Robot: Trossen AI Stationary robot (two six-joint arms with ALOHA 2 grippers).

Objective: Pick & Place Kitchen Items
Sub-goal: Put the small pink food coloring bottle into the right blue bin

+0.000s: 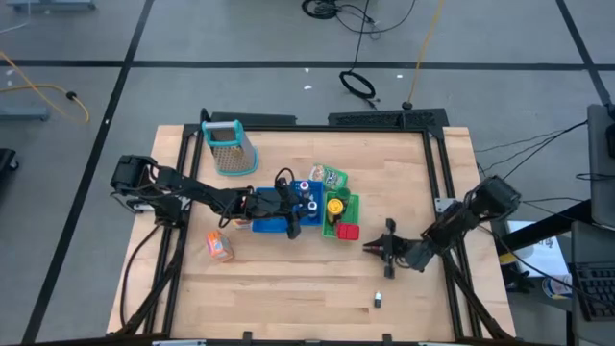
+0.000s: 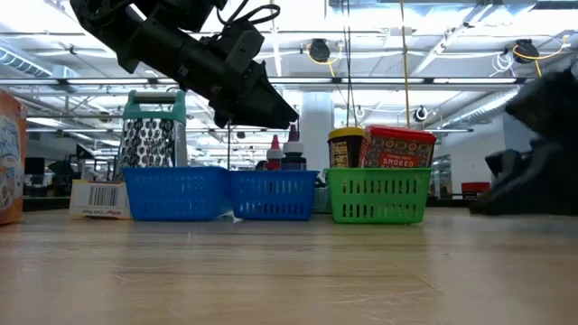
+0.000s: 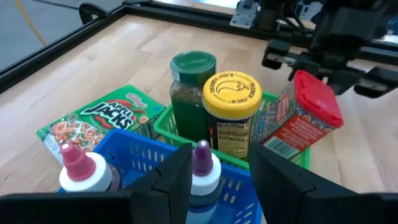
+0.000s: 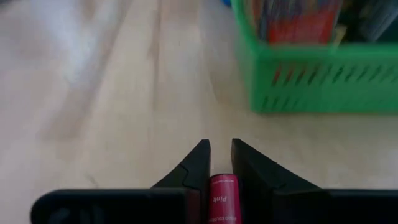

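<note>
A small pink-labelled bottle sat pinched between the right gripper's narrowed dark fingers in the right wrist view, low over the bare wooden table, with the green slotted plastic basket near ahead. That item, by this evidence, was picked but not yet placed.

The left wrist view showed the left gripper with its fingers parted and nothing between them, hovering over a purple-capped squeeze bottle and a pink-capped squeeze bottle in a blue plastic basket. Beyond stood a green-lidded herb jar, a yellow-lidded jar and a red-topped canister in the green basket, with a green cereal box flat on the table beside it.

From table height, an orange packet loomed at the near left edge, still outside the baskets. A white barcoded box lay just beside a blue basket, and a metal grater with a teal handle stood behind.

Overhead, three baskets sat mid-table, the left arm stretched over the blue ones. The right gripper hung just beside the green basket's right side. One tiny bottle remained loose toward the front edge. Most items appeared sorted; the orange packet, loose bottle and held bottle seemed outstanding.
</note>
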